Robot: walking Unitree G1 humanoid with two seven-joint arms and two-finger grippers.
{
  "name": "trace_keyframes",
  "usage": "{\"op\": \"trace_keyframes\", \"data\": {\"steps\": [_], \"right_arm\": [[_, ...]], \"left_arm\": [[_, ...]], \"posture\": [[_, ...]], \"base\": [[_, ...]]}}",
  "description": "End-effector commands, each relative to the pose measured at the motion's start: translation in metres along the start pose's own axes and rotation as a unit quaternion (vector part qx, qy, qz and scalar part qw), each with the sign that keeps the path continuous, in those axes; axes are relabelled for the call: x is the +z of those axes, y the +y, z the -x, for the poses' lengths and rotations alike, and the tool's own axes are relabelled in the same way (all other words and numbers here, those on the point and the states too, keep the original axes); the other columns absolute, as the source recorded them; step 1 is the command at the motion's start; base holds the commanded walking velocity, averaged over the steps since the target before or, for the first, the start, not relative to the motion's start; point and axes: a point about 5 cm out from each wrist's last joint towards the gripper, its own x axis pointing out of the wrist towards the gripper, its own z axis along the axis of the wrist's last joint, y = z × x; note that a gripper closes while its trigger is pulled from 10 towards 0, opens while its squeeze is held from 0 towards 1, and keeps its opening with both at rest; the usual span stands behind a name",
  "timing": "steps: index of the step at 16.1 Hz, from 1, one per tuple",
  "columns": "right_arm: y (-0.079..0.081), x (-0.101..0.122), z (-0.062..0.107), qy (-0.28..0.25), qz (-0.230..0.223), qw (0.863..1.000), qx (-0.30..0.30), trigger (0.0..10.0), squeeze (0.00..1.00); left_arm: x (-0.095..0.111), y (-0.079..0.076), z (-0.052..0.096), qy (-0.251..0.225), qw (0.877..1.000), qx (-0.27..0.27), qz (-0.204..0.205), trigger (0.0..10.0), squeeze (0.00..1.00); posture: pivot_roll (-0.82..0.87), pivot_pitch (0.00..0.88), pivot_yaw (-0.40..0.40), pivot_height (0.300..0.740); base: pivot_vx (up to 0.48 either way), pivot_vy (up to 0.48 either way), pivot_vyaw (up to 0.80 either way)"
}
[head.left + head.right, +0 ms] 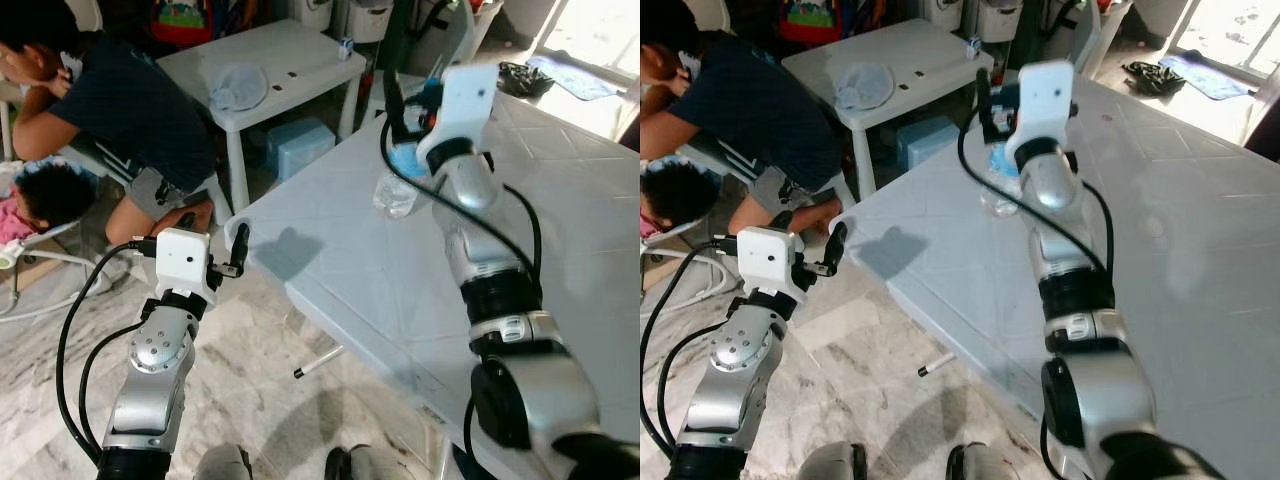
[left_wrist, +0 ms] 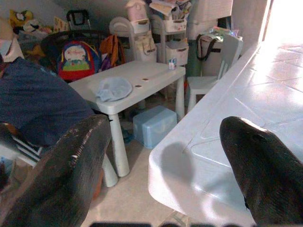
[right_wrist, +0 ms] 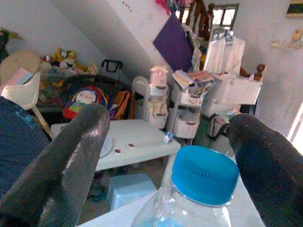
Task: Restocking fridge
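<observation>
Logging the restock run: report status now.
Right gripper open, fingers either side of the water bottle on the big white table. Left gripper open, off the table corner. Person seated beyond.

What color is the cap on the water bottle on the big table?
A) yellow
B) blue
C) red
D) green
B: the bottle on the big table has a bright blue cap, seen close up between the open fingers of the right end effector.
</observation>
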Motion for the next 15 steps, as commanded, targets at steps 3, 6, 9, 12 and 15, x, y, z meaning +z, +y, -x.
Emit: {"op": "trace_keyframes", "data": {"steps": [3, 6, 9, 12, 15], "right_arm": [[-0.0062, -0.0015, -0.0054, 0.029, -0.023, 0.999, -0.016, 3.7, 0.00], [-0.0057, -0.0008, -0.0091, 0.040, -0.032, 0.998, -0.019, 0.8, 0.00], [-0.0052, -0.0009, -0.0084, 0.046, -0.039, 0.998, -0.019, 0.0, 0.00], [-0.0064, -0.0007, -0.0083, 0.047, -0.034, 0.998, -0.015, 0.0, 0.00], [-0.0085, 0.0074, -0.0100, 0.043, -0.026, 0.999, -0.007, 0.0, 0.00]], "left_arm": [[0.0027, -0.0026, 0.0025, 0.000, 1.000, -0.007, -0.001, 10.0, 0.00], [0.0006, -0.0032, 0.0028, 0.008, 1.000, -0.016, 0.001, 10.0, 0.00], [0.0010, -0.0047, 0.0018, 0.009, 1.000, -0.020, 0.002, 10.0, 0.00], [0.0006, -0.0052, 0.0014, 0.010, 1.000, -0.022, 0.003, 10.0, 0.00], [-0.0005, -0.0051, 0.0020, 0.012, 1.000, -0.022, 0.003, 10.0, 0.00]], "posture": [[0.09, 0.127, -0.074, 0.740], [0.09, 0.128, -0.070, 0.740], [0.09, 0.122, -0.069, 0.740], [0.09, 0.116, -0.072, 0.740], [0.09, 0.110, -0.076, 0.740]], "base": [[0.000, 0.000, 0.00], [0.000, 0.000, 0.00], [0.000, 0.000, 0.00], [0.000, 0.000, 0.00], [0.000, 0.000, 0.00]]}}
